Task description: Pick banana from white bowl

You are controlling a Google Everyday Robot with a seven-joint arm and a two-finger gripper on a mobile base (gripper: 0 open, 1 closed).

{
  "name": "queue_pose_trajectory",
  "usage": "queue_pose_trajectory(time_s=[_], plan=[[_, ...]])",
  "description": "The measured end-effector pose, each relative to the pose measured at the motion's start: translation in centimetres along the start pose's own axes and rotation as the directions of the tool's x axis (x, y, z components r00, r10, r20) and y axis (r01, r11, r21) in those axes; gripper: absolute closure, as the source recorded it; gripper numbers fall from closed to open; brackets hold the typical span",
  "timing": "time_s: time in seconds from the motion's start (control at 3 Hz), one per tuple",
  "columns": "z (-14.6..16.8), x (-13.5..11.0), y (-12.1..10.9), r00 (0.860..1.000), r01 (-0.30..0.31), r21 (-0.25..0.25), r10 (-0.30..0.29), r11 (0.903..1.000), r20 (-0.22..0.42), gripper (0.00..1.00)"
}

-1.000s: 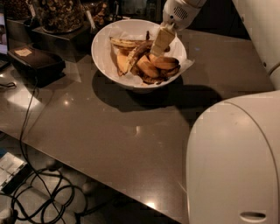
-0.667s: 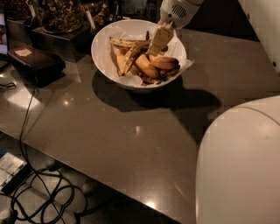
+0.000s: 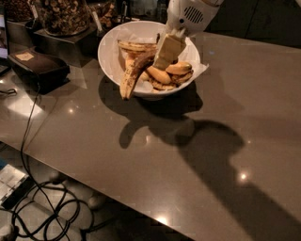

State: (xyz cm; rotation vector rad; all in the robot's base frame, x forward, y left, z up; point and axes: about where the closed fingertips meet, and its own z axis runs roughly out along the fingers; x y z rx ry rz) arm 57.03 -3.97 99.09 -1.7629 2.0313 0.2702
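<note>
The white bowl (image 3: 106,45), lined with crumpled white paper (image 3: 200,70), stands at the back of the grey table. My gripper (image 3: 159,60) reaches down into it from above, and its beige fingers (image 3: 168,49) are shut on the dark brown end of the banana (image 3: 131,75). The long streaked banana hangs down to the left, with its lower tip out over the bowl's front rim. It throws its own shadow on the table. Short plump yellow bananas (image 3: 170,73) lie in the bowl to the right, and a paler long banana (image 3: 136,45) lies at the back.
Glass jars of nuts (image 3: 61,14) on a dark stand are at the back left, beside the bowl. A dark box (image 3: 40,67) sits at the left with a cable running off the table edge (image 3: 94,176). Coiled cables (image 3: 42,209) lie on the floor.
The streaked banana has come up out of the pile and now hangs from the gripper over the bowl's front rim. The robot's white body has left the lower right of the view.
</note>
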Motion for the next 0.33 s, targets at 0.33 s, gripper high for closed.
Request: queue_pose_trajectory(time_s=[0.33], plan=[[0.0, 0.0, 0.0, 1.0, 0.0, 0.0, 0.0, 1.0, 0.0, 1.0]])
